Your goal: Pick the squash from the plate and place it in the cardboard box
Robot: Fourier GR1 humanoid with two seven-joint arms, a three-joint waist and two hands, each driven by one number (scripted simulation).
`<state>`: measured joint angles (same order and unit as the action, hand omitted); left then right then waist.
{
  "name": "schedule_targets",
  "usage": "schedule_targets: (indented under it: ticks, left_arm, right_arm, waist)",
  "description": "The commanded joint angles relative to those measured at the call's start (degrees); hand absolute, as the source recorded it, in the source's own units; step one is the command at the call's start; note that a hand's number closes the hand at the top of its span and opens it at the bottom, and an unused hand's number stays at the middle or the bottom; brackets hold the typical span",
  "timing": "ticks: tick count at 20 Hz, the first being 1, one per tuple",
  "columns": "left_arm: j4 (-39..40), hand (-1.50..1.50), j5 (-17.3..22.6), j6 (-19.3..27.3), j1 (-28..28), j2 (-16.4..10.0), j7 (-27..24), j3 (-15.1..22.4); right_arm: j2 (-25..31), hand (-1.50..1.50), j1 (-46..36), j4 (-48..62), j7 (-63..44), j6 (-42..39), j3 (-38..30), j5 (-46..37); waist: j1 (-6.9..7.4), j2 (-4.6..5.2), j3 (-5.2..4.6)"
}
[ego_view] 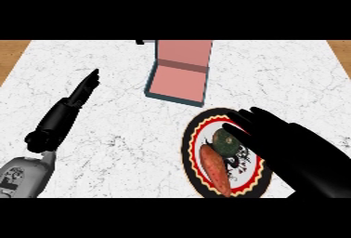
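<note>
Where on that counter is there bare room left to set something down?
Bare marble lies between the left hand and the plate, below the open box. Another free patch sits right of the box, beyond the right hand. The plate is crowded: squash, a long orange vegetable, and the right hand over them.

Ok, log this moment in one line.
right hand open above squash | squash on plate | box open | left hand open, resting at left

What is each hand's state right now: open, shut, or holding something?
Left hand: open, fingers straight, holding nothing.
Right hand: open, over the plate, next to the squash, not curled round it.
</note>
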<state>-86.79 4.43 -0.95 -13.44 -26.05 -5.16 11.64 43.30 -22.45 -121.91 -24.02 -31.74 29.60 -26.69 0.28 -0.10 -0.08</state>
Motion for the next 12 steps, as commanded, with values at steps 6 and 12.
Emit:
schedule_targets:
  ticks: [6,12]
  left_arm:
    - [-0.6,0.0,-1.7,-3.2,-0.8,2.1,2.0,-3.2]
    - [-1.3,0.0,-2.8,-4.1,-0.6,2.4,2.1,-5.4]
  right_arm:
    - [-10.4,-1.5,3.7,-0.8,-8.0,-7.0,4.1,-6.8]
    - [-18.0,-1.5,0.0,6.1,-10.3,-5.6,8.0,-17.0]
  waist:
    - [-0.31,0.05,0.08]
    - [-0.04,0.05,0.09]
